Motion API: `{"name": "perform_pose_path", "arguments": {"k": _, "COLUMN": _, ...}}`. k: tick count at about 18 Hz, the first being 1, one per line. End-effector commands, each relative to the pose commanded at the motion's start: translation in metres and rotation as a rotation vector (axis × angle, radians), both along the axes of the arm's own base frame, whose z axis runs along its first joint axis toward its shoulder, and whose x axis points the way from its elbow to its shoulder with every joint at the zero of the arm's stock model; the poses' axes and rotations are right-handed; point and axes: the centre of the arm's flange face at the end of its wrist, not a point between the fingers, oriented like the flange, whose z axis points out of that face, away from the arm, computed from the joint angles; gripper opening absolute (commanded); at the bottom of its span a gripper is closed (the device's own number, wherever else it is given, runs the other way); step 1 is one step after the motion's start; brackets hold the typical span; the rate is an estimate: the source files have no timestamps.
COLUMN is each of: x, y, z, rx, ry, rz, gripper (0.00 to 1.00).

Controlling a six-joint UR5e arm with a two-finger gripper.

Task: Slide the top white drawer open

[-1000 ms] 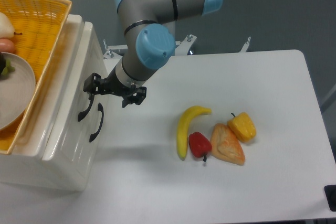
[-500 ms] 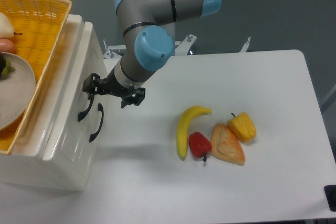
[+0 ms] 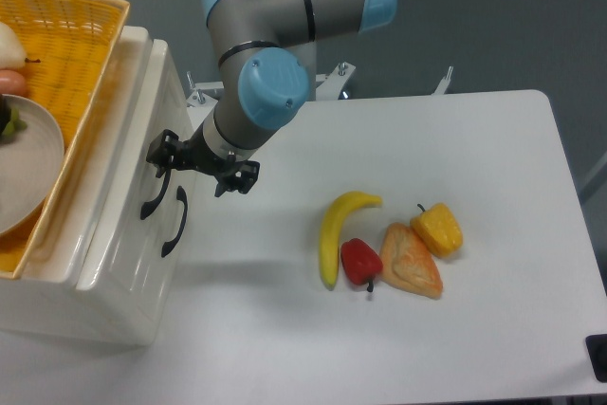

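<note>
Nearest to the camera, the glossy white cabinet (image 3: 114,291) stood on the left part of the white table (image 3: 474,329). On its front panel there were two curved black handles, the lower drawer's handle (image 3: 174,222) and the upper handle (image 3: 154,194) just beside it. The top white drawer (image 3: 142,154), the upper of the two, looked closed, with its front flush with the cabinet.

In the middle of the table a yellow banana (image 3: 336,230), a small red pepper (image 3: 361,262), an orange triangular pastry (image 3: 411,261) and a yellow pepper (image 3: 437,229) lay close together, well apart from the cabinet.

The black two-finger gripper (image 3: 201,164) was at the upper handle, its fingers spread apart, one finger (image 3: 159,150) near the handle's top end. Whether it touched the handle, I cannot tell. Behind it rose the grey and blue robot arm (image 3: 275,35). A yellow woven basket (image 3: 76,35) with a white plate (image 3: 28,168) rested on the cabinet.
</note>
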Motion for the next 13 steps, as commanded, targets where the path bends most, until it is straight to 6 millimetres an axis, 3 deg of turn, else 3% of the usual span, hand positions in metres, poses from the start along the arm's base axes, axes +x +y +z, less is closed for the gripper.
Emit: {"name": "perform_pose_path", "arguments": {"k": 13, "x": -0.0015, "y": 0.0006, "z": -0.0040, "rx": -0.007, "ry": -0.006, "rz": 0.007, "gripper": 1.00}}
